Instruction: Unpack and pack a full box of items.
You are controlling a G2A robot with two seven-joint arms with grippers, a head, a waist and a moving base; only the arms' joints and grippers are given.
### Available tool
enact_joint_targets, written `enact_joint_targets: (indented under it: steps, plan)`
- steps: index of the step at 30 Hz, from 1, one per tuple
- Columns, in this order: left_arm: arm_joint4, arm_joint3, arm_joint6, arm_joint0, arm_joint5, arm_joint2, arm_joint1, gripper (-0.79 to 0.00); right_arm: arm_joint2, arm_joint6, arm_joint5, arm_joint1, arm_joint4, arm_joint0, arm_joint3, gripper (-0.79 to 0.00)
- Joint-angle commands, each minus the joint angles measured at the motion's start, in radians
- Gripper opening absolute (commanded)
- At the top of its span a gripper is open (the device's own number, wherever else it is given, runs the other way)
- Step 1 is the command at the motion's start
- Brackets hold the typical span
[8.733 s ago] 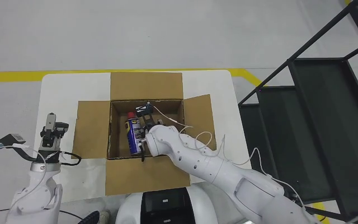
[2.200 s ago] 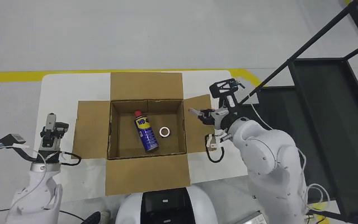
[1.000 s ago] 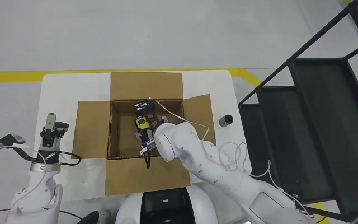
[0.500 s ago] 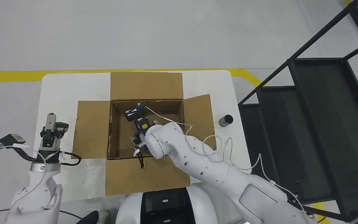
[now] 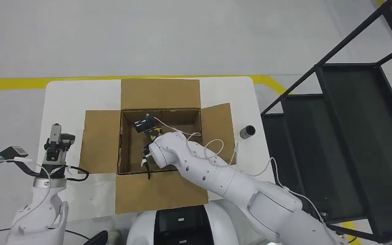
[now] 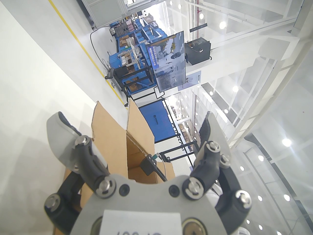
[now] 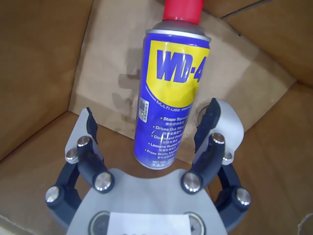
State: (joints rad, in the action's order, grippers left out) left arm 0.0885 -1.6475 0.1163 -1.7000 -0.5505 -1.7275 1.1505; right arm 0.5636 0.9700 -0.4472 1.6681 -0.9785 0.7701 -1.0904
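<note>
A blue spray can [image 7: 171, 94] with a yellow panel, blue lettering and a red cap sits inside the plain brown cardboard box [image 5: 160, 95]. Under the box is a white table [image 5: 79, 98], and beyond the box a yellow line [image 5: 61, 81] crosses the pale grey floor [image 5: 184, 37]. Beside the box is a small dark cylinder [image 5: 247, 131] with a silvery top.

White table [image 5: 67, 98], open cardboard box [image 5: 160, 93] mid-table, small cylinder [image 5: 248, 131] near it

From above the right arm [image 5: 202, 165] covers the spray can [image 7: 171, 94] — and the round thing [image 7: 201, 113] beside it is mostly hidden.
</note>
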Motion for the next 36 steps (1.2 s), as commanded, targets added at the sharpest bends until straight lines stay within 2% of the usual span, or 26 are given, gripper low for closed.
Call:
enact_joint_targets:
  steps: [1,10,11,12,13,14,20,26,36]
  plan:
    - [0.0,0.0,0.0,0.0,0.0,0.0,0.0,0.0,0.0,-0.01,0.005,0.006,0.004,-0.004,0.022,0.0]
    - [0.0,0.0,0.0,0.0,0.0,0.0,0.0,0.0,-0.009,-0.044,0.026,0.039,0.01,-0.023,0.122,0.0]
    - [0.0,0.0,0.0,0.0,0.0,0.0,0.0,0.0,-0.009,-0.046,0.027,0.042,0.011,-0.024,0.129,-0.145]
    - [0.0,0.0,0.0,0.0,0.0,0.0,0.0,0.0,-0.009,-0.048,0.03,0.045,0.01,-0.025,0.135,-0.416]
    - [0.0,0.0,0.0,0.0,0.0,0.0,0.0,0.0,-0.009,-0.049,0.031,0.047,0.009,-0.025,0.14,-0.653]
    - [0.0,0.0,0.0,0.0,0.0,0.0,0.0,0.0,-0.008,-0.05,0.031,0.049,0.008,-0.026,0.143,-0.785]
    - [0.0,0.0,0.0,0.0,0.0,0.0,0.0,0.0,0.004,-0.049,0.019,0.051,-0.023,-0.019,0.13,-0.785]
    - [0.0,0.0,0.0,0.0,0.0,0.0,0.0,0.0,0.043,-0.01,-0.012,0.03,-0.082,0.013,0.049,-0.785]
    - [0.0,0.0,0.0,0.0,0.0,0.0,0.0,0.0,0.173,0.073,0.03,-0.054,-0.259,0.175,-0.293,-0.785]
